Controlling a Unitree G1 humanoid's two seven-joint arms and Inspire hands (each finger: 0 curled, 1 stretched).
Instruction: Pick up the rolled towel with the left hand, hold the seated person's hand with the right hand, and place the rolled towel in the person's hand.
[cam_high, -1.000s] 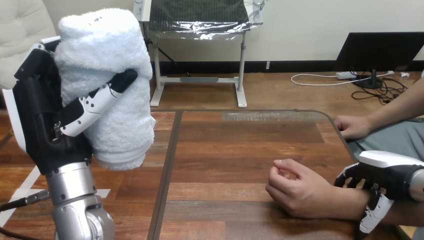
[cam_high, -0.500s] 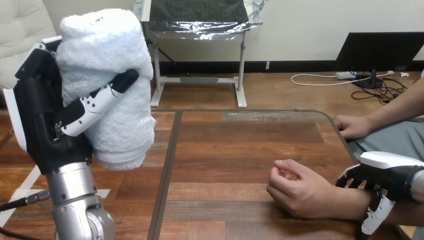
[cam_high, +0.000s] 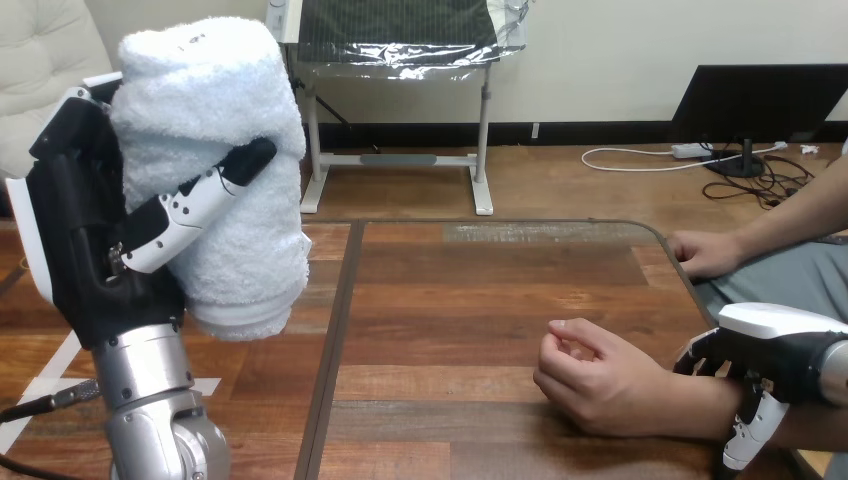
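Observation:
A white rolled towel (cam_high: 215, 170) stands upright, raised high at the view's left, with my left hand (cam_high: 85, 250) shut on it; the thumb lies across its front. At the lower right the person's hand (cam_high: 590, 385) rests on the table (cam_high: 480, 290) with its fingers loosely curled. My right hand (cam_high: 765, 360) sits over the person's wrist, fingers curled down round it. The person's other hand (cam_high: 705, 252) lies at the table's far right edge.
A dark seam (cam_high: 335, 340) runs down the table on the left, just right of my left arm. Bare wood lies between the towel and the person's curled hand.
My right hand and the person's hand have stayed where they were. The towel and my left hand have stayed in place.

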